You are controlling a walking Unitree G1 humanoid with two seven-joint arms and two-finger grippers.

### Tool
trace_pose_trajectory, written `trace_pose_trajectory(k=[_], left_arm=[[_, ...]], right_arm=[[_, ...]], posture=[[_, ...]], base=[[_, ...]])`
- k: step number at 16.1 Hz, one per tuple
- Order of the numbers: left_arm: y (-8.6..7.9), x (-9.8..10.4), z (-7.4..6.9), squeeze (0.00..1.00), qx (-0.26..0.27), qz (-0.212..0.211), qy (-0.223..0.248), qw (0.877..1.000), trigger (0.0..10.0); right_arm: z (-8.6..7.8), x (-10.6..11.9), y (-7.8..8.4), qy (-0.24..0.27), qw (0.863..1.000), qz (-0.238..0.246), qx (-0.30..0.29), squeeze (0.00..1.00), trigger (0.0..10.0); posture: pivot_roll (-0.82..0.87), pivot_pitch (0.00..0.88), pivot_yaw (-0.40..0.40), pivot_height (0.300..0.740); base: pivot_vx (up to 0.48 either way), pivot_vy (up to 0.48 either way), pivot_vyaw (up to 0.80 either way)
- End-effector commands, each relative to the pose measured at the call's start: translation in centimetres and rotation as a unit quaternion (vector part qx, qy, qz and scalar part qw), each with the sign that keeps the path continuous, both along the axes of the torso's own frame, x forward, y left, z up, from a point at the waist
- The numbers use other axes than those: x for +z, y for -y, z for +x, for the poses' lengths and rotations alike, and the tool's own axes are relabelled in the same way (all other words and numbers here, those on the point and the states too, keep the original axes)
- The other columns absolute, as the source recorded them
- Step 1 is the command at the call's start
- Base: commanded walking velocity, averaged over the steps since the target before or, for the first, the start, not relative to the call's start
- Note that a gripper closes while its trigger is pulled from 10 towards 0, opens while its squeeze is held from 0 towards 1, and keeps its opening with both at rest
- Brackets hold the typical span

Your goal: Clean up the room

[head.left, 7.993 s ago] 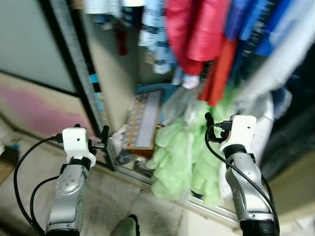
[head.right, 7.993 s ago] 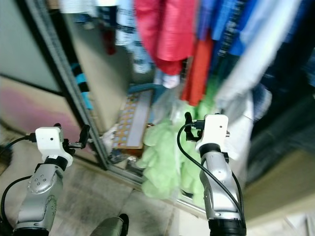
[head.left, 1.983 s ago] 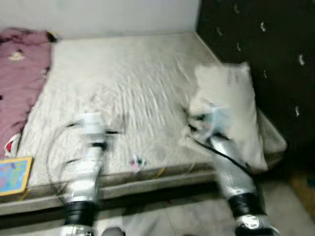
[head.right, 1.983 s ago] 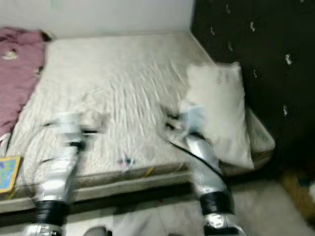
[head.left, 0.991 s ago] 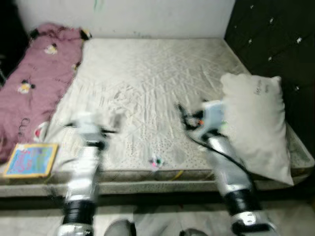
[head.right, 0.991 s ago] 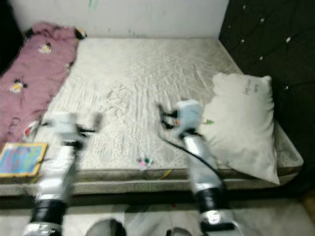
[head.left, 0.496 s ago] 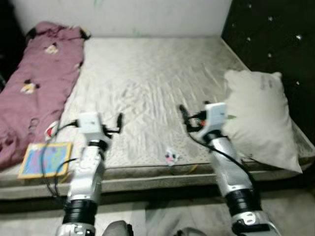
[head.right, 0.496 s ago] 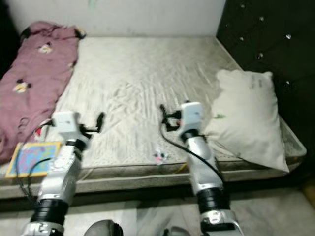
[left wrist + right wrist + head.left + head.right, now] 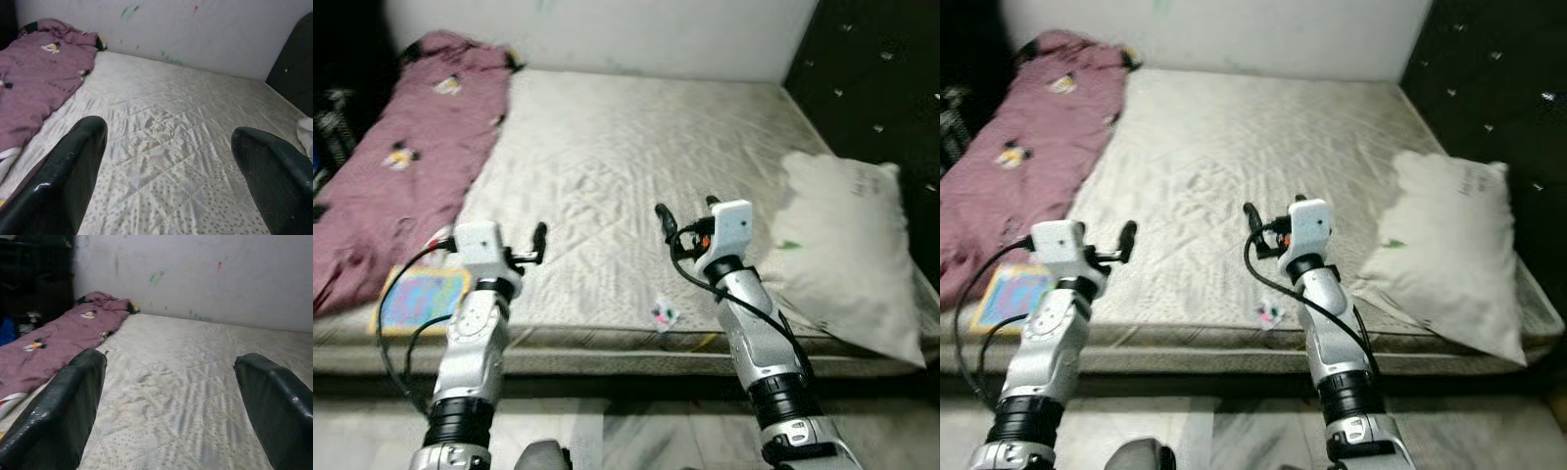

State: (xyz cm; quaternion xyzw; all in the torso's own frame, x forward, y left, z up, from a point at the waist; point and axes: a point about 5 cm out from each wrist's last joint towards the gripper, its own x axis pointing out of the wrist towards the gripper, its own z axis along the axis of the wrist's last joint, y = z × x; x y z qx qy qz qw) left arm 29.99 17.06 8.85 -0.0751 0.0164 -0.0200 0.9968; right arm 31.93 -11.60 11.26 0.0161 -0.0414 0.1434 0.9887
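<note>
Now both arms raised forward over mattress (image 9: 636,147); left tool (image 9: 166,166) and right tool (image 9: 171,401) fingers apart, empty

Items I cannot resolve: small scrap (image 9: 663,314) at the mattress (image 9: 626,147) front edge, pink and white, too small to name; flat colourful book (image 9: 416,299) partly behind my left arm, cover blurred; dark objects (image 9: 328,132) at far left, cropped, unidentifiable.
</note>
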Motion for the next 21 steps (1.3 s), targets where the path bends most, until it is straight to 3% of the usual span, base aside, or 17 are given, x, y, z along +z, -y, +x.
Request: trace_pose_trajectory(k=[1, 6, 10, 12, 16, 17, 20, 21], left_arm=[[0.8, 0.3, 0.2, 0.00, -0.015, -0.001, 0.007, 1.000, 10.0], [0.8, 0.4, 0.2, 0.00, -0.018, 0.000, 0.008, 1.000, 10.0], [0.7, 0.2, 0.2, 0.00, -0.011, 0.003, 0.004, 1.000, 10.0], [0.6, 0.2, 0.2, 0.00, -0.005, 0.002, 0.003, 1.000, 10.0], [-0.2, -0.2, 0.3, 0.00, 0.019, -0.031, -0.024, 0.999, 10.0], [-0.1, -0.3, 0.2, 0.00, 0.003, -0.035, -0.026, 0.999, 10.0], [-0.5, -0.3, 0.0, 0.00, 0.003, 0.004, -0.016, 1.000, 10.0], [-1.0, -0.3, -0.1, 0.00, 0.019, -0.003, -0.008, 1.000, 10.0]], right_arm=[[0.2, 0.1, 0.6, 0.001, 1.000, -0.003, -0.009, 0.00, 10.0], [0.2, 0.1, 0.5, 0.002, 1.000, -0.003, -0.009, 0.00, 10.0], [0.1, 0.0, 0.5, 0.002, 1.000, -0.007, -0.008, 0.00, 10.0], [0.1, 0.1, 0.5, 0.009, 1.000, -0.029, -0.002, 0.00, 10.0], [0.2, -0.1, 0.7, 0.001, 1.000, -0.013, -0.010, 0.00, 10.0], [0.4, 0.1, 1.0, 0.001, 1.000, -0.005, -0.020, 0.00, 10.0], [0.7, 0.4, 1.7, 0.001, 0.999, 0.004, -0.039, 0.00, 10.0], [0.5, 0.6, 2.2, 0.002, 0.998, 0.009, -0.054, 0.00, 10.0]], posture=[[0.02, 0.017, -0.050, 0.740], [0.02, 0.012, -0.048, 0.740], [0.03, 0.004, -0.047, 0.740], [0.03, 0.004, -0.047, 0.740], [0.03, 0.001, -0.049, 0.740], [0.03, 0.001, -0.049, 0.740], [0.03, 0.008, -0.048, 0.740], [0.03, 0.013, -0.048, 0.740]], base=[[0.281, 0.000, 0.00], [0.290, 0.000, 0.00], [0.000, 0.000, 0.00], [0.000, 0.000, 0.80], [0.000, 0.000, 0.77], [0.000, 0.000, 0.00], [0.000, 0.000, 0.00], [0.000, 0.000, 0.00]])
